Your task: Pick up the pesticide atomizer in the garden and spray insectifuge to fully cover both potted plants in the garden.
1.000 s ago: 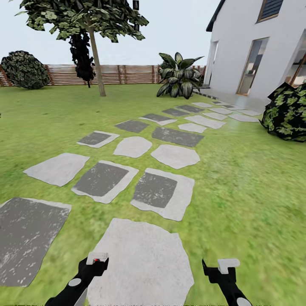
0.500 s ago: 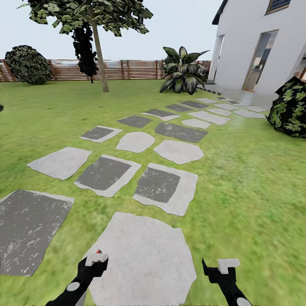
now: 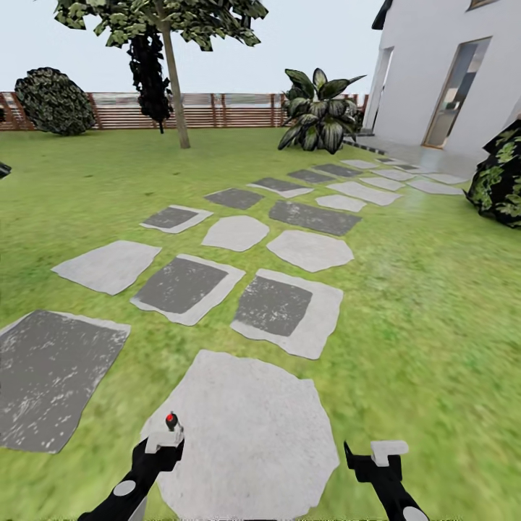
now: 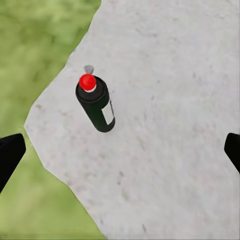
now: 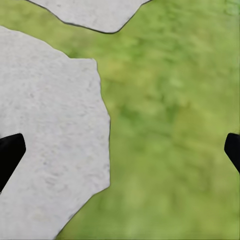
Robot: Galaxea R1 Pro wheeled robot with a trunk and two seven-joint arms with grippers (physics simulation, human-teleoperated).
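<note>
Status: the task is sitting at its opening step, with nothing yet picked up and no spraying under way.

The pesticide atomizer (image 4: 95, 103) is standing upright on the large pale stepping stone (image 3: 246, 427) nearest the robot, close to that stone's edge where it meets the grass (image 3: 427, 311). In the head view its red top (image 3: 171, 418) is showing just above the left gripper (image 3: 165, 439). In the left wrist view the dark bottle is lying between the two finger tips, which are showing at opposite edges of the picture, well apart and touching nothing. The left gripper is therefore spread wide and hanging over the bottle, not yet around it.

The right gripper (image 3: 387, 452) is hovering over the border of the same stone and the grass; its fingers are likewise standing wide apart and carrying nothing.

The garden is stretching ahead: further stepping stones (image 3: 289, 311) leading toward the white house (image 3: 449, 79), a slatted wooden fence (image 3: 217, 110), a tree (image 3: 170, 65) and a large broad-leaved plant (image 3: 318, 112) rooted by the path.

Judgement: the approach to the atomizer appears complete or nearly so. Outstanding items are the descent and closing of the left gripper on the bottle, the lift, travel to both potted plants, and full coverage of each with insectifuge. No whitish specks are appearing on any foliage.
</note>
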